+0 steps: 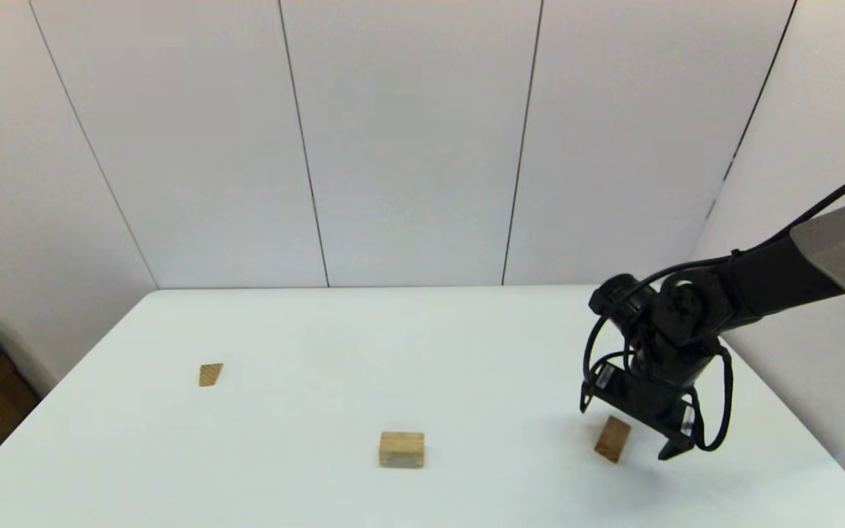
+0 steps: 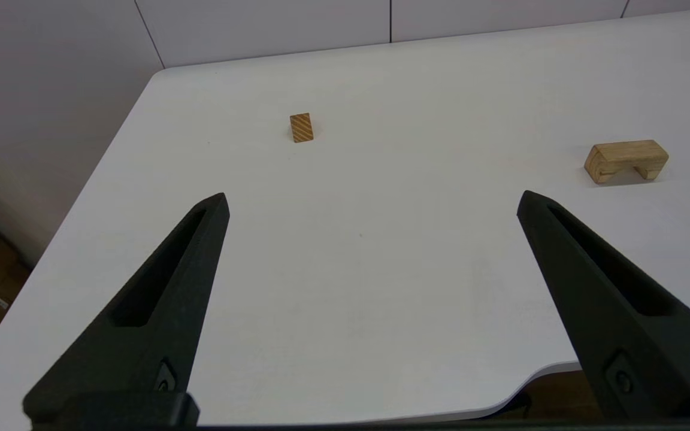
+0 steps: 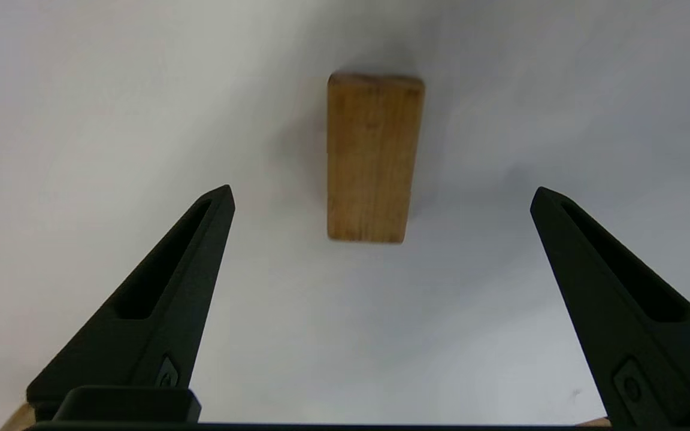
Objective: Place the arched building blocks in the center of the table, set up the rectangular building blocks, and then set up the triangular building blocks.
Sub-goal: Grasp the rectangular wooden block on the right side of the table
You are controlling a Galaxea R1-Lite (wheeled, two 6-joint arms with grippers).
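— White panelled walls behind, white bench (image 1: 305, 345) in front. Where does everything sit?

— Arched block (image 1: 401, 449) stands on its two feet near the middle. Rectangular block (image 1: 612, 438) lies flat toward the right side, with the right claw (image 1: 639, 422) hovering just above it, fingers spread wide and empty. Triangular block (image 1: 210, 374) is well apart on the left.

— And the left claw (image 2: 372, 203)?

— Parked at the near edge, also open and empty.

— Advice for the grasp?

— Centre the slab between the fingers, as the right wrist view nearly shows, descend straight, and pinch its long sides so it can be tipped upright cleanly.
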